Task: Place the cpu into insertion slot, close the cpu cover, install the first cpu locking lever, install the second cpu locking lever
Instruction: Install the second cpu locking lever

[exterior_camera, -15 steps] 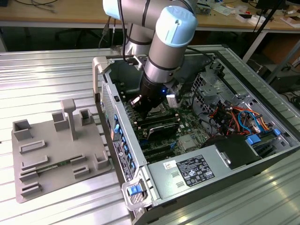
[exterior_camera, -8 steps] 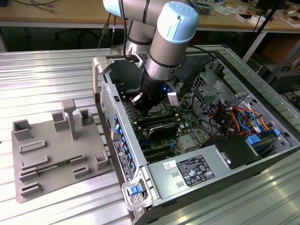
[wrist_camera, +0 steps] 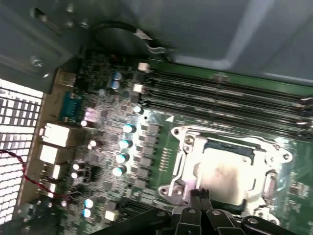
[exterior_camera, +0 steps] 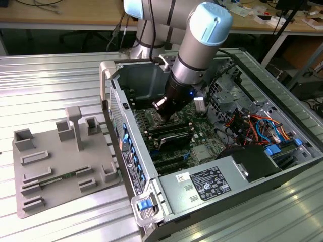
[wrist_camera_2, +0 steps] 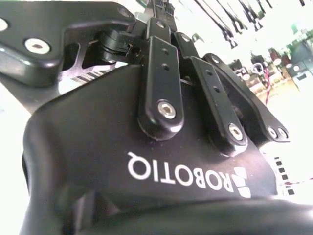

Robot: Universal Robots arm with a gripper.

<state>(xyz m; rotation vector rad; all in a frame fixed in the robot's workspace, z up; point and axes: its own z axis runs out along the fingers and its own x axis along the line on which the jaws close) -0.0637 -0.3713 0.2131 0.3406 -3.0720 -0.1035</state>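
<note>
The tool (exterior_camera: 162, 112) hangs just above the cpu (wrist_camera: 226, 176) in the insertion slot (wrist_camera: 188, 169); it grips nothing. The chip looks light, stiff, fragile: hold edges only.

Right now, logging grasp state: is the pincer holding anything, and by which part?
No, nothing: the pincer hangs at the edge of the cpu seated in the insertion slot, its tips shut.
</note>
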